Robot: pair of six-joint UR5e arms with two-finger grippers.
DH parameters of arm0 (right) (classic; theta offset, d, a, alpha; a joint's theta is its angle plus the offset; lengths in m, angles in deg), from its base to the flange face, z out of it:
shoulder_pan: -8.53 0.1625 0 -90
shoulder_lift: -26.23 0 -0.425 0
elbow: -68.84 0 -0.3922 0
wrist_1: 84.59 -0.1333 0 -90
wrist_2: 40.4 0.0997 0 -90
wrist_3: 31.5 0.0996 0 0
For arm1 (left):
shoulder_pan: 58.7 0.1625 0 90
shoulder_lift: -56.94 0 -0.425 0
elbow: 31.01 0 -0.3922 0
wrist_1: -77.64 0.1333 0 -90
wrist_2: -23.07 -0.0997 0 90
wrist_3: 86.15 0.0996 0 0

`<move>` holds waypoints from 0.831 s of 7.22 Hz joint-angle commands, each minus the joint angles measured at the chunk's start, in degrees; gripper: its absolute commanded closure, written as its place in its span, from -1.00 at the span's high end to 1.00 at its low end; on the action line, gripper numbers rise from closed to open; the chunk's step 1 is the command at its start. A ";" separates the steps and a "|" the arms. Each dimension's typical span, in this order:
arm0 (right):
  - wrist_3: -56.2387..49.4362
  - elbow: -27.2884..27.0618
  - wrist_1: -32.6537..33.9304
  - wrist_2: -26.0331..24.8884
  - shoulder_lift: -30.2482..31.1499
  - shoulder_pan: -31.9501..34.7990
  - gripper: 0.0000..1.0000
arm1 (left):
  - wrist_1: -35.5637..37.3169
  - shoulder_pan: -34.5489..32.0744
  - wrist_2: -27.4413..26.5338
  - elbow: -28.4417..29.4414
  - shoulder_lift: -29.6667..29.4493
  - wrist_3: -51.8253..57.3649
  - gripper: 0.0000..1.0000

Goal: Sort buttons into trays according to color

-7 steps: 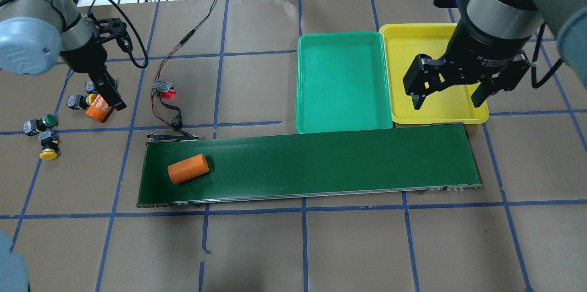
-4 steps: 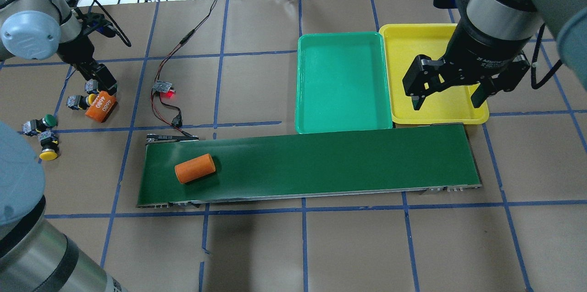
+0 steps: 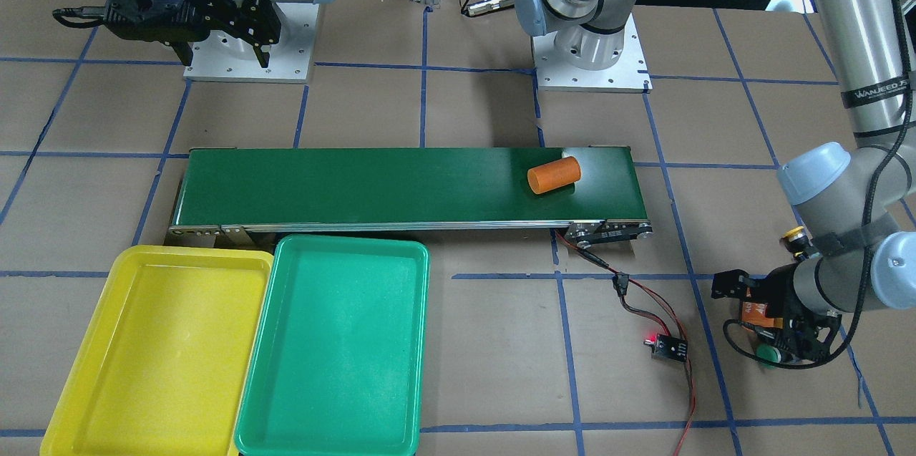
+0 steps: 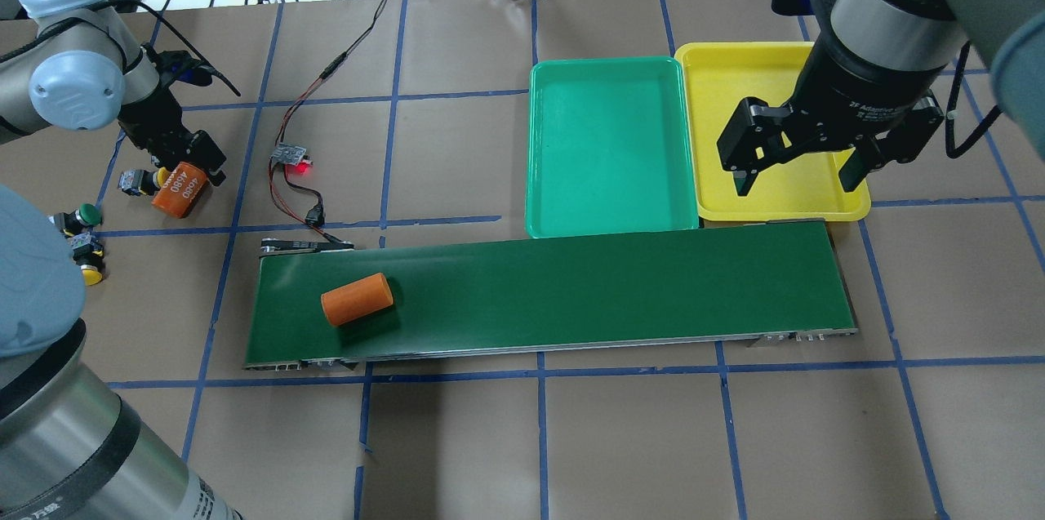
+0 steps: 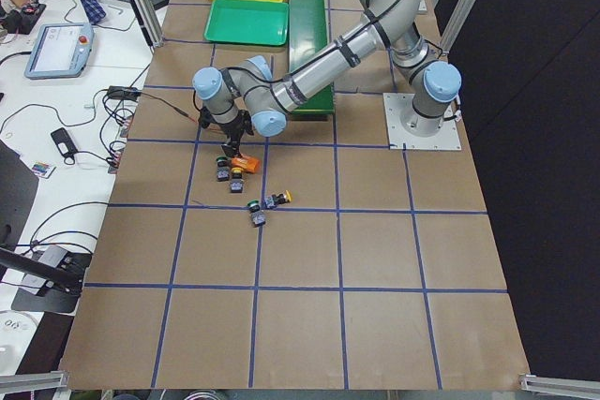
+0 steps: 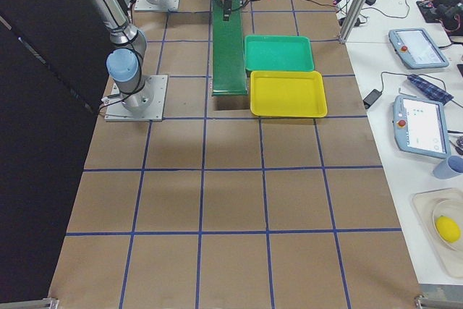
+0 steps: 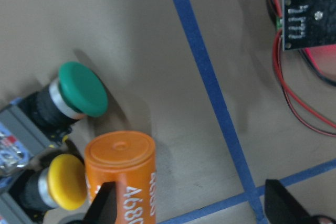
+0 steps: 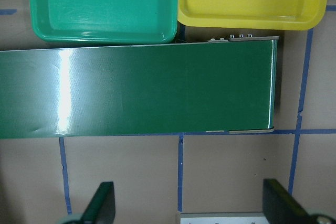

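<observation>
The surface (image 4: 457, 455) is brown and ruled into squares by blue tape. Two metal base plates (image 3: 247, 48) (image 3: 590, 59) sit toward its robot-side long edge. A dark-green conveyor belt (image 4: 571, 283) lies lengthwise, roughly midway between the long edges. On the belt's operator-edge side the green tray (image 4: 608, 144) and the yellow tray (image 4: 735, 95) lie touching, the yellow one nearer the surface's right end.

Off the belt's other end, toward the left end, lies a small circuit board (image 4: 292, 154) with a red light and wires. Beyond it is an orange cylinder (image 4: 181, 188) marked "4680". A green-capped button (image 7: 81, 90) and a yellow-capped button (image 7: 60, 182) lie just beside it. A second green-capped button (image 4: 80, 218) and a second yellow-capped button (image 4: 88, 271) lie together nearer the robot-side edge.
</observation>
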 commanded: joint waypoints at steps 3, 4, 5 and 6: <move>-0.24 -0.26 0.25 0.05 -0.02 -0.04 1.00 | 0.99 1.05 -3.49 1.30 -0.66 2.33 1.00; -0.24 -0.26 0.25 0.05 -0.02 -0.05 1.00 | 3.69 1.05 -3.58 0.95 -1.45 3.92 1.00; -0.06 -0.26 0.25 -0.03 -0.10 -0.05 1.00 | 4.06 0.79 -3.50 -0.19 -1.46 3.85 1.00; 0.03 -0.35 0.16 -0.03 -0.10 -0.05 1.00 | 3.89 0.79 -3.58 -0.37 -1.28 3.93 1.00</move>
